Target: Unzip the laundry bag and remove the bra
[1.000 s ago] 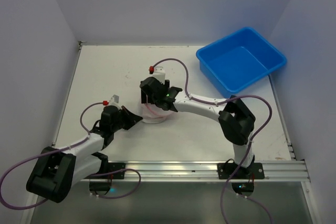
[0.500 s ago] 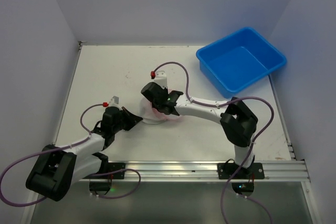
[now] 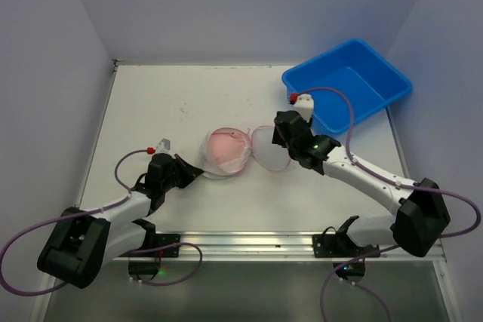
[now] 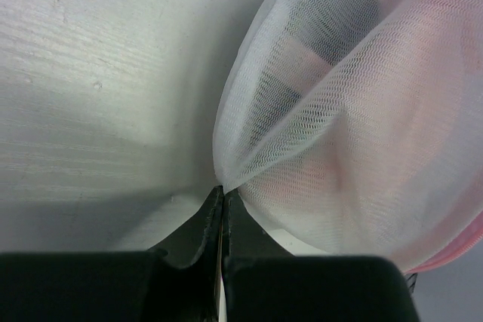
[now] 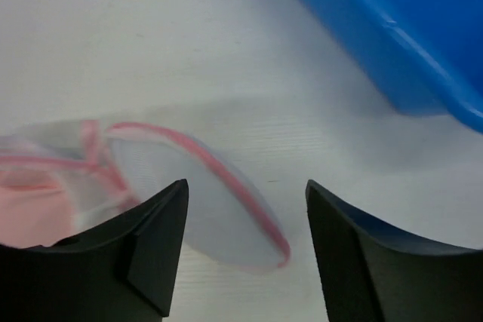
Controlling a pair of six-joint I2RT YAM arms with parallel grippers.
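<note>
The laundry bag (image 3: pixel 224 153) is a small round white mesh pouch on the table, open at the top. Something pink, the bra (image 3: pixel 225 144), shows inside it. Its pink-trimmed disc lid flap (image 3: pixel 266 148) lies folded out to the right. My left gripper (image 3: pixel 198 172) is shut on the bag's mesh edge at its left side; the left wrist view shows the fingertips (image 4: pixel 216 200) pinching the mesh (image 4: pixel 339 126). My right gripper (image 3: pixel 278 139) is open and empty just right of the flap. The right wrist view shows the flap (image 5: pixel 198 200) lying below its spread gripper (image 5: pixel 245 194).
A blue tub (image 3: pixel 347 85) stands at the back right, close behind the right wrist; its wall shows in the right wrist view (image 5: pixel 377 28). The white table (image 3: pixel 151 103) is walled at left, back and right. A metal rail (image 3: pixel 302 243) runs along the near edge.
The right arm has drawn back to the right, off the bag. The lid flap now lies open to the right and the pink inside shows. The left gripper has kept its hold.
</note>
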